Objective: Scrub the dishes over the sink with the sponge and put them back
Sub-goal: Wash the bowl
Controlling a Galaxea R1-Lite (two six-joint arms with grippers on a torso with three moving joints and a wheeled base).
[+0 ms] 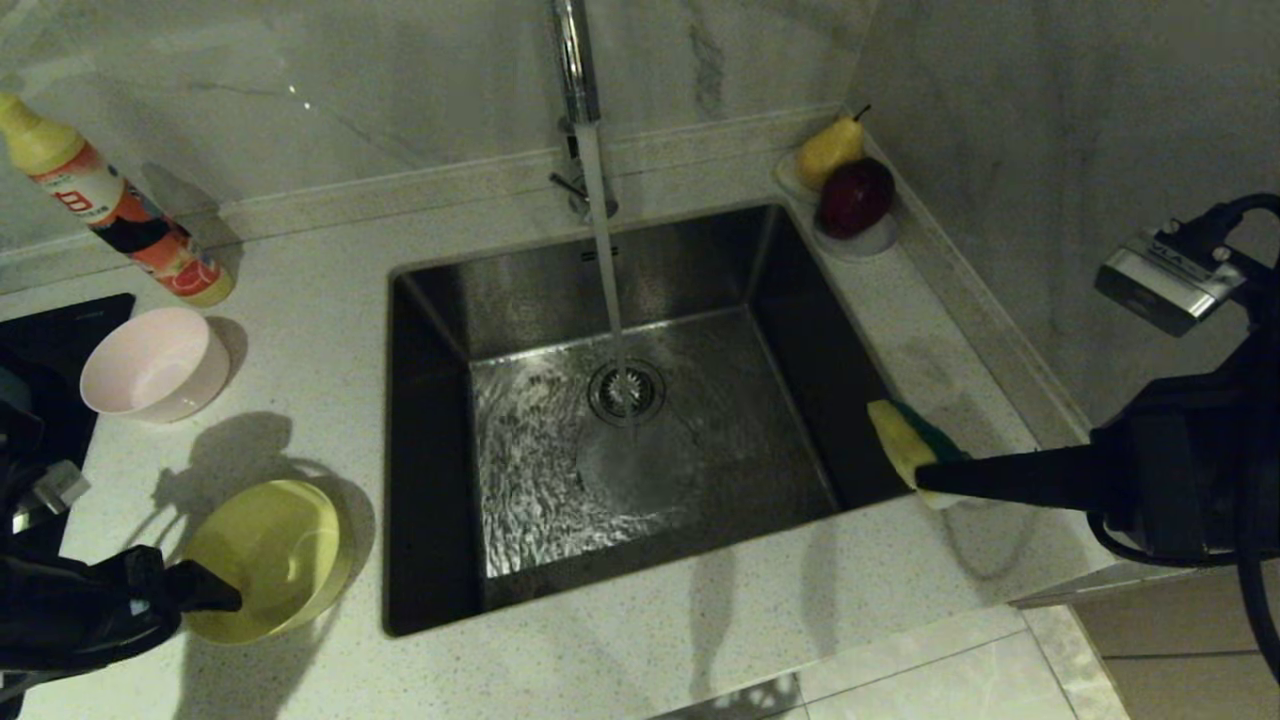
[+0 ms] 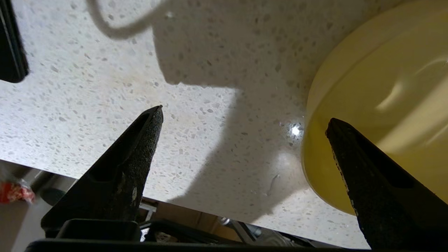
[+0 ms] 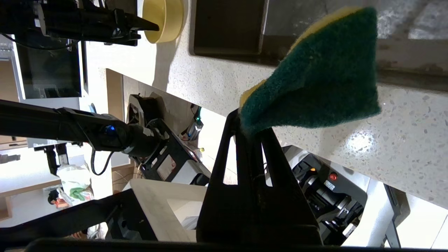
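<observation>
Worktop (image 1: 300,330), pale speckled stone, carrying everything listed below.

Left hand (image 1: 225,598): yours, nearest the front edge. Fingers (image 2: 140,154) spread wide apart, released, gripping nothing. One finger sits over the near rim of the yellow bowl (image 1: 265,558), the other outside it over bare stone; you cannot tell whether either touches the bowl.

Yellow bowl: directly at the left hand's tip, upright, resting on the worktop just beside the sink's left edge.

Right hand (image 1: 925,477): yours, at the sink's right front corner, clenched on the sponge (image 1: 912,440).

Sponge: pinched at one end between the right hand's fingers, green scouring face (image 3: 315,80) and yellow foam both showing, sticking out beyond the fingertips over the sink's rim.

Sink (image 1: 440,420): steel basin between your two hands, water rippling across its floor, drain strainer (image 1: 626,390) at centre.

Pink bowl (image 1: 155,362): beyond the left hand, upright, well apart from the yellow bowl.

Tap (image 1: 575,60): chrome, beyond the basin, running a stream down onto the strainer.

Bottle (image 1: 115,205): orange label, yellow cap, leaning, beyond the pink bowl.

Fruit dish (image 1: 868,240): white, far beyond the right hand, holding a pear (image 1: 828,150) and a dark red fruit (image 1: 856,196).
</observation>
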